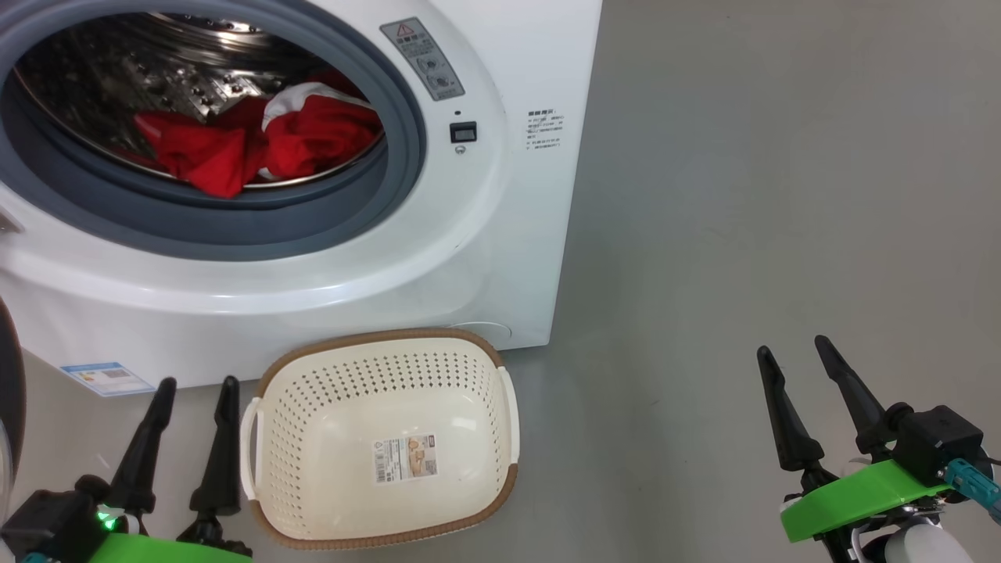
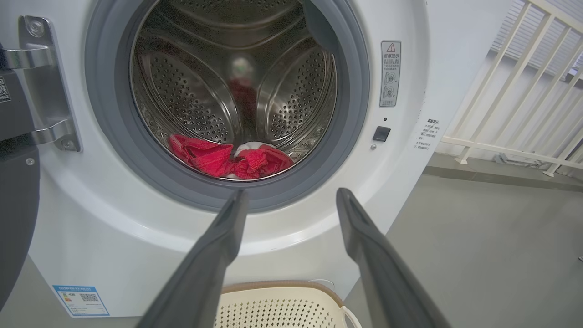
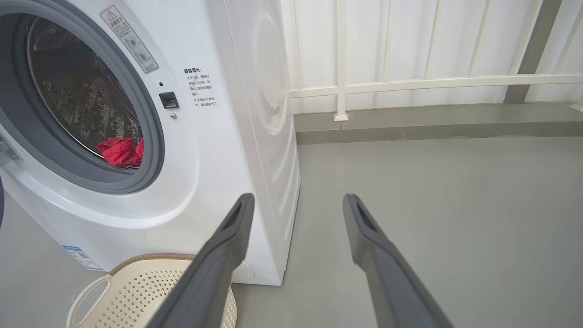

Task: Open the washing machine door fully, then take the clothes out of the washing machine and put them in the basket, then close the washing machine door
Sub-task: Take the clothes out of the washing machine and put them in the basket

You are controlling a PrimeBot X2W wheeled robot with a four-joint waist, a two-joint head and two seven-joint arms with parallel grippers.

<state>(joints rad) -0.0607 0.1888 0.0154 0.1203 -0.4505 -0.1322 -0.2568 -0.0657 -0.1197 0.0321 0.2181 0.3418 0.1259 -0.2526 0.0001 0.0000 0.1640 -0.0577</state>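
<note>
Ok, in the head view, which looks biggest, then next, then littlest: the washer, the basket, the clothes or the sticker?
1. Washer
2. Basket
3. Clothes
4. Sticker
The basket sits nearer the camera than the clothes, so it may look extra big next to them.

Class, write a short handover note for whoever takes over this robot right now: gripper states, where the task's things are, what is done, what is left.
Left gripper: open, holding nothing, low beside the basket's left handle.
Right gripper: open, holding nothing, well off to the basket's right.
Round black-rimmed washing machine door: swung open at the left.
Soft red-and-white clothes: inside the big white washing machine.
Cream perforated plastic basket: on the grey floor before the machine, no clothes in it.
Done: door opened.
Left: move clothes to basket, close door.
</note>
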